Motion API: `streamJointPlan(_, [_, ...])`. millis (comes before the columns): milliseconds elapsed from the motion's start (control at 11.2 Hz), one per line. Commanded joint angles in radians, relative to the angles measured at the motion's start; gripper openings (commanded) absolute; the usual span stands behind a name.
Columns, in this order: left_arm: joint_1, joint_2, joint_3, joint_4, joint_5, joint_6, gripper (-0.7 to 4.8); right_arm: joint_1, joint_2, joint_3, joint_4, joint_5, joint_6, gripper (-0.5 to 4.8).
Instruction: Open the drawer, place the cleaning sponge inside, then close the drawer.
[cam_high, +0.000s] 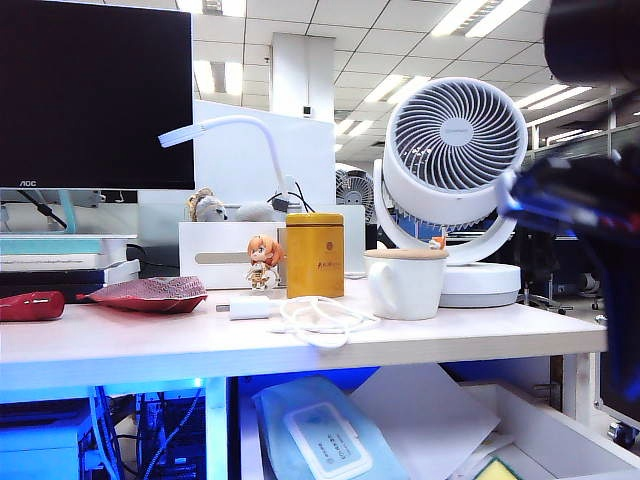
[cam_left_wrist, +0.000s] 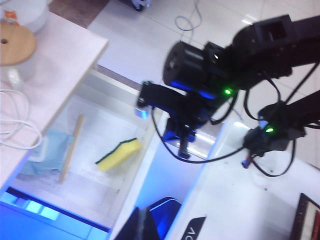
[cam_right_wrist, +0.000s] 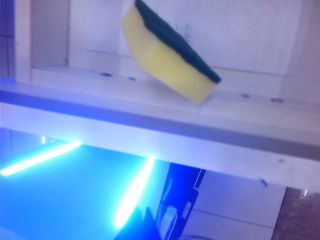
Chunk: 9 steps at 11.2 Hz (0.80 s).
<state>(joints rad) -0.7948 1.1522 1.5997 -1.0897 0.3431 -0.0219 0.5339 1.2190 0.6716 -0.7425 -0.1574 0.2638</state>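
Lying inside the open drawer (cam_left_wrist: 150, 165), the cleaning sponge (cam_left_wrist: 120, 154) rests on the white drawer floor with its green scouring side facing sideways, near the front wall and apart from a blue cloth (cam_left_wrist: 47, 152) and a wooden stick (cam_left_wrist: 71, 148) farther in. The right gripper (cam_left_wrist: 184, 145) hangs just outside the drawer front, its fingers pressed together and holding nothing; its wrist view looks over the drawer's front edge at the sponge (cam_right_wrist: 167, 52). The left gripper (cam_left_wrist: 147, 225) is above the drawer's outer corner, also closed tight and empty. On the desk (cam_high: 300, 345) stand a white mug (cam_high: 405, 283) with a wooden lid, a yellow tin (cam_high: 314, 255), a fan (cam_high: 455, 150) and a coiled white cable (cam_high: 310, 318).
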Motion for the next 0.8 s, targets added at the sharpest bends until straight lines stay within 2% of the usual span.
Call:
streamJointPlan(89, [0.000,-0.005,0.005,0.006,-0.007,0.009,-0.06,-0.001,0.009,-0.059,0.048,0.010,0.028,-0.09])
streamJointPlan(805, [0.000,-0.004,0.005,0.006,-0.009,0.014,-0.06,-0.001,0.290,-0.063,0.180,0.051,-0.046,-0.09])
